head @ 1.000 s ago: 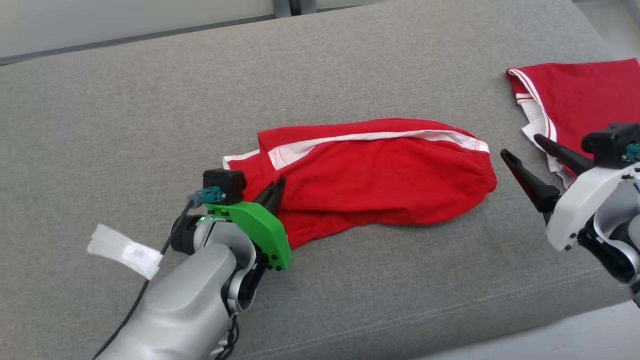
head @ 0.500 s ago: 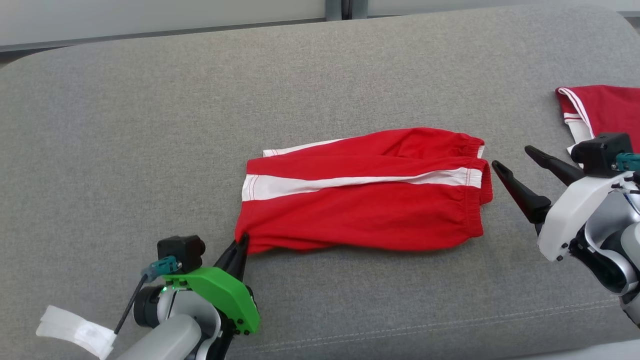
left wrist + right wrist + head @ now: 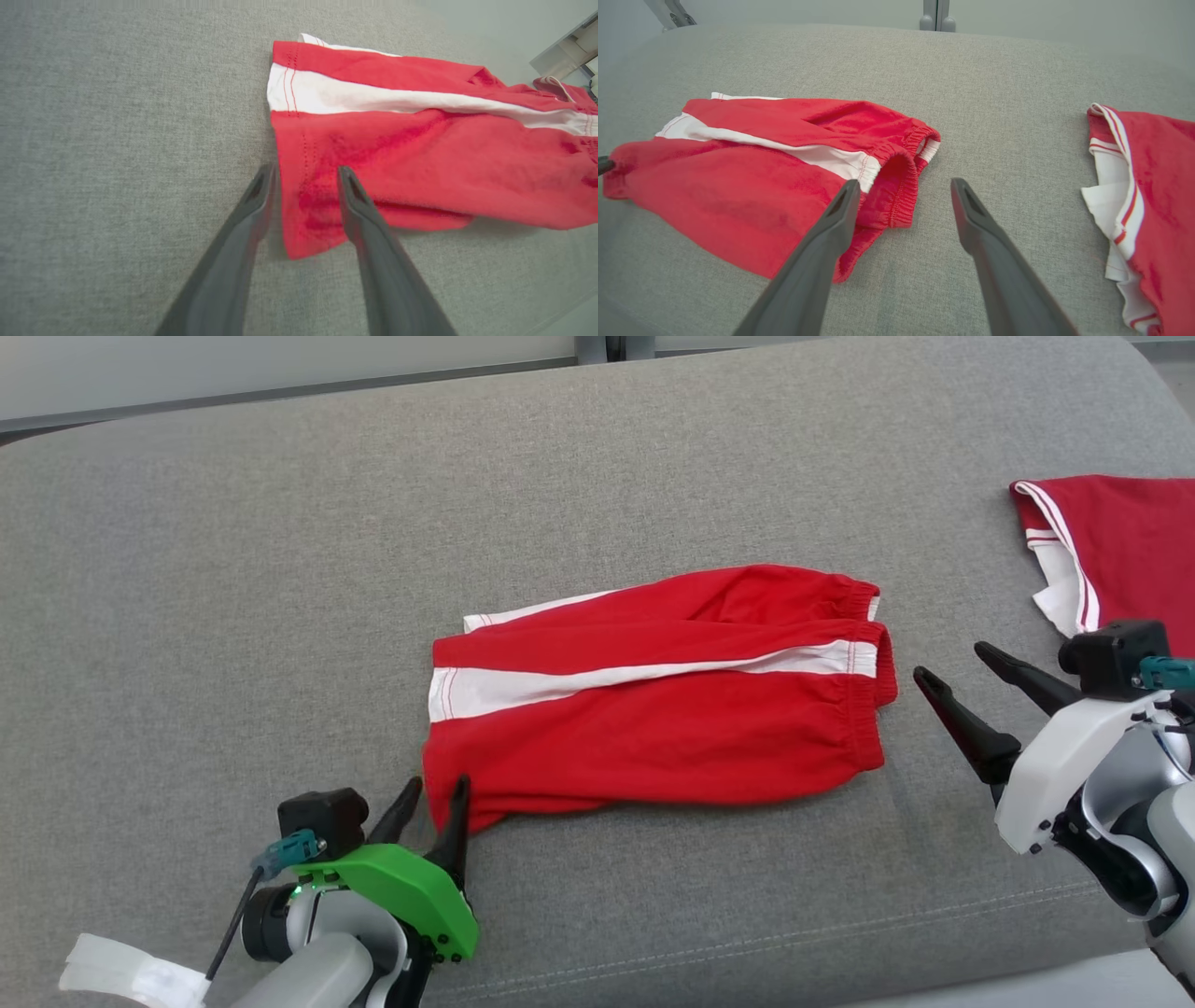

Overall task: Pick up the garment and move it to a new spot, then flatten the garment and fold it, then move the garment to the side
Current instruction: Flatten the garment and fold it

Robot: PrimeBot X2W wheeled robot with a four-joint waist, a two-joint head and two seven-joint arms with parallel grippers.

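Red shorts (image 3: 653, 737) with a white side stripe (image 3: 597, 679) are lying across the middle of the grey fabric worktop (image 3: 233, 569). One leg is layered over the other, the gathered waistband (image 3: 868, 709) is facing right and the leg hems are facing left.

I am holding my left end effector (image 3: 436, 786) at the near left corner of the shorts, low over the worktop, with its jaws parted and nothing pinched. In my left wrist view it is straddling that corner. One dark finger (image 3: 233, 242) is sitting just outside the hem edge over bare grey fabric, the other is lying over the red cloth, and the corner is resting slack between them. Whether the fingertips are touching the worktop I cannot tell. The green bracket (image 3: 401, 896) on that wrist is sitting nearer to me than the fingers.

My right end effector (image 3: 950, 661) is hovering just right of the waistband, apart from it, with its jaws spread wide and empty. In my right wrist view its fingers are pointing past the waistband end and the bare worktop beside it.

A second red garment (image 3: 1111, 541) with white trim is lying at the far right edge of the worktop, well apart from the shorts.
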